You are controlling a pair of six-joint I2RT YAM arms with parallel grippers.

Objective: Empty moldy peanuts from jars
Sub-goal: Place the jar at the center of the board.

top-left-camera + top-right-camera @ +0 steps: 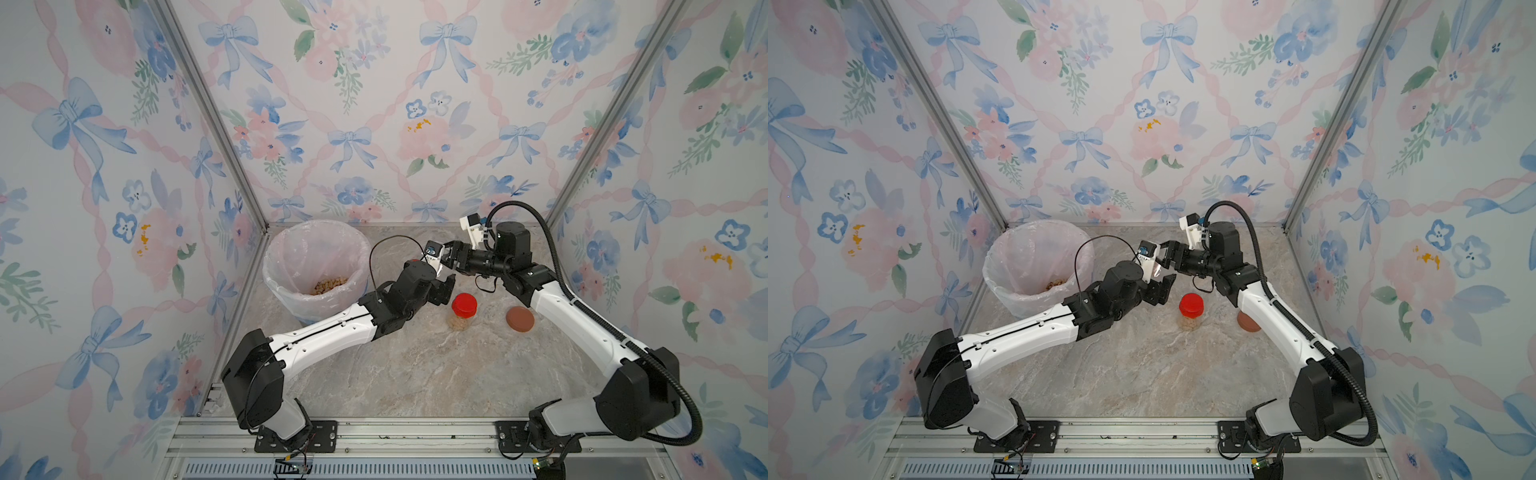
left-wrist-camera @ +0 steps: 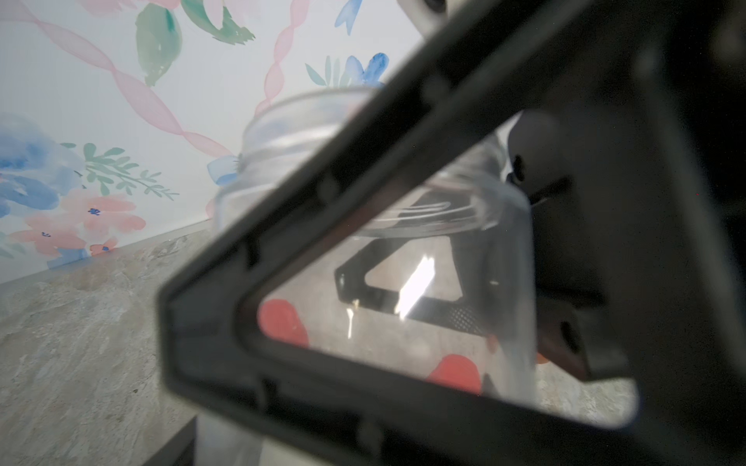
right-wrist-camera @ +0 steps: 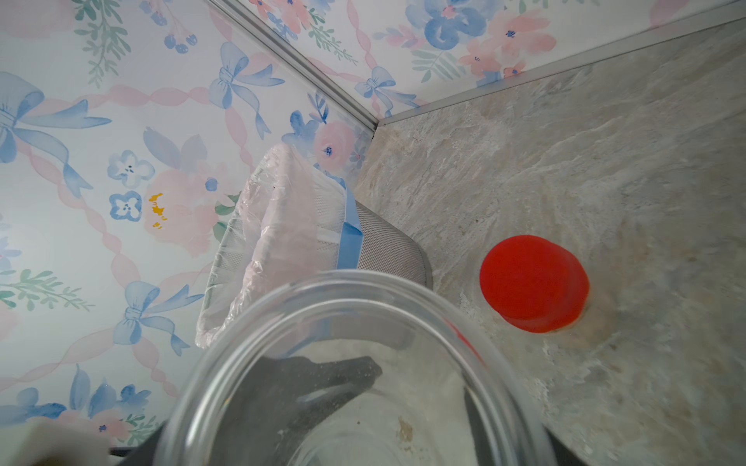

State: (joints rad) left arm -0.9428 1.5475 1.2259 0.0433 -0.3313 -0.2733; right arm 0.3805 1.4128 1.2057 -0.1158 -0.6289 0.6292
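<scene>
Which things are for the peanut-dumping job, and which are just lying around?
For the job:
- the open jar, held up, looking empty
- the red-lidded jar with peanuts inside
- the lined bin, some nuts already in it

Just lying about:
- the brown lid, flat on the table
</scene>
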